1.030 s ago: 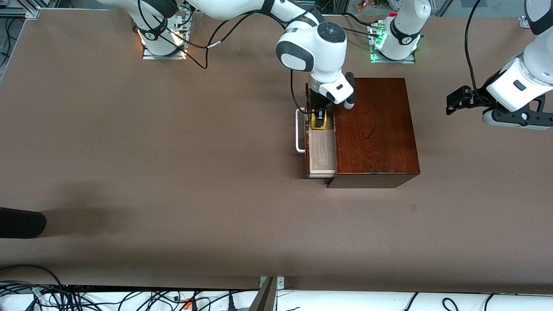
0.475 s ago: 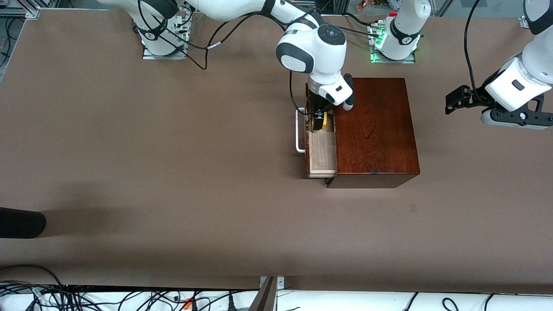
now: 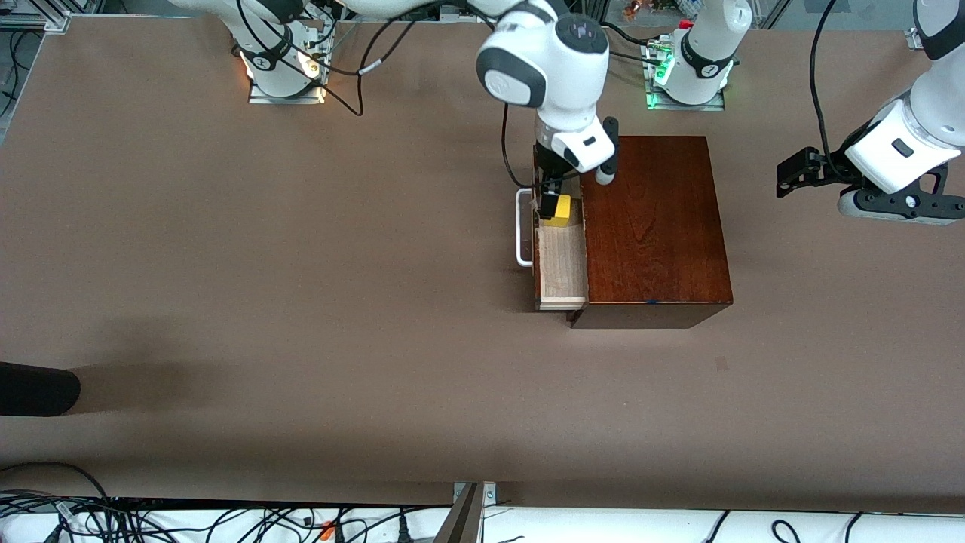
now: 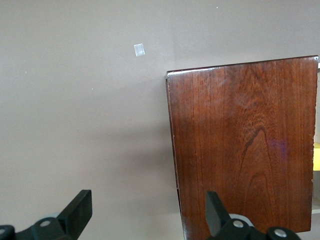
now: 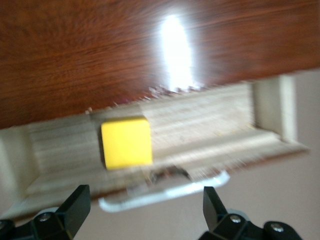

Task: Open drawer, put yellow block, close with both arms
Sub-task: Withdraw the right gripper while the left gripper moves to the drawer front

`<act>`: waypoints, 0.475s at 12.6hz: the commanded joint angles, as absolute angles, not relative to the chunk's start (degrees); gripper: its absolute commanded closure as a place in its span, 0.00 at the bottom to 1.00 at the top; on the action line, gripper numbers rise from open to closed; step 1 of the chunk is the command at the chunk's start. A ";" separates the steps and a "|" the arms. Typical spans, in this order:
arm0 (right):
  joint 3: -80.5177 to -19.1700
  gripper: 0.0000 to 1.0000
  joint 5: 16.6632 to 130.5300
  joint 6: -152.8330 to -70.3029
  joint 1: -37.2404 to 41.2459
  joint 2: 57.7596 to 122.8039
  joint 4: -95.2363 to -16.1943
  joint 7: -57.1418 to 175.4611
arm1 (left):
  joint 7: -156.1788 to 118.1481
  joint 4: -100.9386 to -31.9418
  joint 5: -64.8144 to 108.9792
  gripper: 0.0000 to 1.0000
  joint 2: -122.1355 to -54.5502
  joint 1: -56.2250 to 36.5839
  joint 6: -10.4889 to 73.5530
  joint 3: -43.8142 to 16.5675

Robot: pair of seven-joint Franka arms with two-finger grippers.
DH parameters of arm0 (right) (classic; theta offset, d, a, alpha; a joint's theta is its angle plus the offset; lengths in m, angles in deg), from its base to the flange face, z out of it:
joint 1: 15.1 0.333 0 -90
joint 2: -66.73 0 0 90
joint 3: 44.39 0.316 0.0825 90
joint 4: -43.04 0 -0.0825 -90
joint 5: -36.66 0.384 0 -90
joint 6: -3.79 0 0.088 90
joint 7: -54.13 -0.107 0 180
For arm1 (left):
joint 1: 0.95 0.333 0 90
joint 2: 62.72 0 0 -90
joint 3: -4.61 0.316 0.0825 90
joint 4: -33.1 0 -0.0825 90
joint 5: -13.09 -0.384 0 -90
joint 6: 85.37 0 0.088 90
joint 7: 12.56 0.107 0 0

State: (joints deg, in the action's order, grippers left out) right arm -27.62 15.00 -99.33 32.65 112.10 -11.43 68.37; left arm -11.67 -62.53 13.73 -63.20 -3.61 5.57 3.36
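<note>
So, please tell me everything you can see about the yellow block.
The yellow block is a small, bright yellow cube with flat, plain faces and crisp edges; its material cannot be told. It sits flat on the pale wood floor of the open drawer, in the end of the tray farther from the front camera. The right gripper is open above it, and neither finger touches it. Nothing else lies in the drawer with it. The drawer's white handle runs alongside.
</note>
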 commanded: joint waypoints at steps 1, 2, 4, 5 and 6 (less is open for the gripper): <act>-28.21 0.00 18.46 -90.74 27.55 103.76 -13.03 66.09 | -10.72 -60.42 14.85 0.00 -64.13 -3.93 3.93 3.47; -29.27 0.00 18.56 -89.13 24.05 100.95 -13.03 65.47 | -10.72 -60.42 14.85 0.00 -64.13 -4.11 3.84 3.38; -29.28 0.00 18.73 -88.94 17.37 96.81 -13.12 65.55 | -10.46 -60.33 15.02 0.00 -64.13 -4.63 2.88 3.21; -29.28 0.00 20.21 -88.85 14.12 95.48 -13.12 65.55 | -10.46 -60.33 16.76 0.00 -64.13 -4.72 1.57 2.43; -29.80 0.00 23.88 -87.72 10.43 93.82 -13.47 65.55 | -10.46 -60.33 18.09 0.00 -64.13 -4.81 0.51 1.37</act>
